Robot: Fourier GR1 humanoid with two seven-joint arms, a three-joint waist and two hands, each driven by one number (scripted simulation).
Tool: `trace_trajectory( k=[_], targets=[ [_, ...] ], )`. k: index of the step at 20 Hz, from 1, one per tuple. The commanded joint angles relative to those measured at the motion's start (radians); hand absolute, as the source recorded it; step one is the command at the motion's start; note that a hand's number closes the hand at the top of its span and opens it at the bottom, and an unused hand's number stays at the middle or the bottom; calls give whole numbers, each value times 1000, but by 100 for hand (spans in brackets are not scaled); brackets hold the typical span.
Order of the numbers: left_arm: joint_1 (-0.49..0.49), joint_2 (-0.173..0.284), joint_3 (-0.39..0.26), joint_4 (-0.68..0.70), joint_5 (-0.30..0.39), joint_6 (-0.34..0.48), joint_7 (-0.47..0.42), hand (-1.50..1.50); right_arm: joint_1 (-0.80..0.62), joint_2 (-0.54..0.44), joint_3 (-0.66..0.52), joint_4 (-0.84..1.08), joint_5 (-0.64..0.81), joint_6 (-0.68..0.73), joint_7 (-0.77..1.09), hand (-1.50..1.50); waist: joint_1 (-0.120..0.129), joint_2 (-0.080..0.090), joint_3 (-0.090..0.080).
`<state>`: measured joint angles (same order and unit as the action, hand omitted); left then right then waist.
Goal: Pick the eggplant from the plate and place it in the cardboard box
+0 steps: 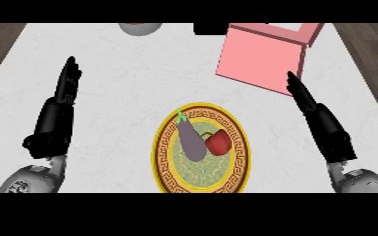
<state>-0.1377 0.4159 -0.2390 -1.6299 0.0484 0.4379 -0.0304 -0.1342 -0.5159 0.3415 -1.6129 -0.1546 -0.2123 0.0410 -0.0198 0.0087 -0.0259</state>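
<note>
This is a kitchen. A pale marble-look counter [148, 80] holds an ornate plate [240, 150] with an eggplant [192, 140] and a red fruit [218, 143] on it. A bowl [139, 28] sits at the far edge, and dark wood floor [362, 40] shows beyond the counter's corners.

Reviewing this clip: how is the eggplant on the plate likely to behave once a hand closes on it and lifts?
The eggplant looks long and rounded, so it may roll on the plate if nudged sideways. Its skin looks smooth, so possibly slippery. It lies against a red fruit, which would probably shift too.
</note>
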Motion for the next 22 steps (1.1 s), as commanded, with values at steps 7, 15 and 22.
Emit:
trace_trajectory(
  k=[7, 15, 22],
  targets=[
    [-20, -20, -115, 38, 42, -147, 52, 0, -143, 191, -42, -28, 70, -279, 237, -150, -91, -65, 44],
    [-95, -63, -209, 79, 82, -277, 85, 0, -415, -29, 597, 40, 497, 380, 758, -150, 68, -10, 15],
    [-140, -56, -165, 115, 113, -319, 89, 0, -800, 218, 474, 125, 265, 758, 1100, -150, 64, -6, 20]
  ],
)
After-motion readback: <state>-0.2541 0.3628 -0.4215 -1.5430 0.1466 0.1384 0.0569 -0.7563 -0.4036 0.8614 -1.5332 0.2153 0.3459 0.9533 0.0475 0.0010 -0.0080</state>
